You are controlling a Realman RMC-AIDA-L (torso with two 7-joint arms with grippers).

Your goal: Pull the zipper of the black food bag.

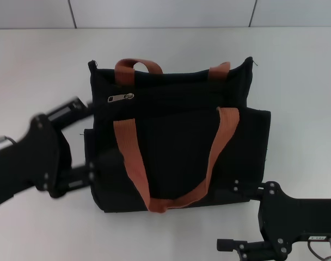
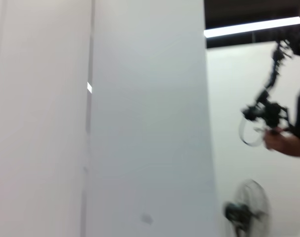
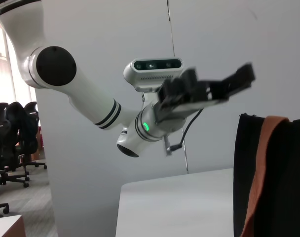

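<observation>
**Obs A:** Bag position first; black food bag [image 1: 176, 147] stands on the white table [image 1: 35, 70], silver zipper pull [image 1: 121, 98] near its upper left corner, on the track below the rim; brown-orange straps [image 1: 127, 157] drape close under it

**Obs B:** Left gripper [image 1: 81, 138] sits just beside the bag's left wall, fingers spread, empty; right gripper [image 1: 247, 187] at the bag's lower right corner, well apart from the pull; it is open too

**Obs A:** Risks, as I judge them: pull is tiny and lies flat, so fingers may close on fabric or strap instead; soft bag unbraced may slide or tip when tugged

**Obs B:** Agreed; left wrist camera faces the wall, no help for aiming
</observation>
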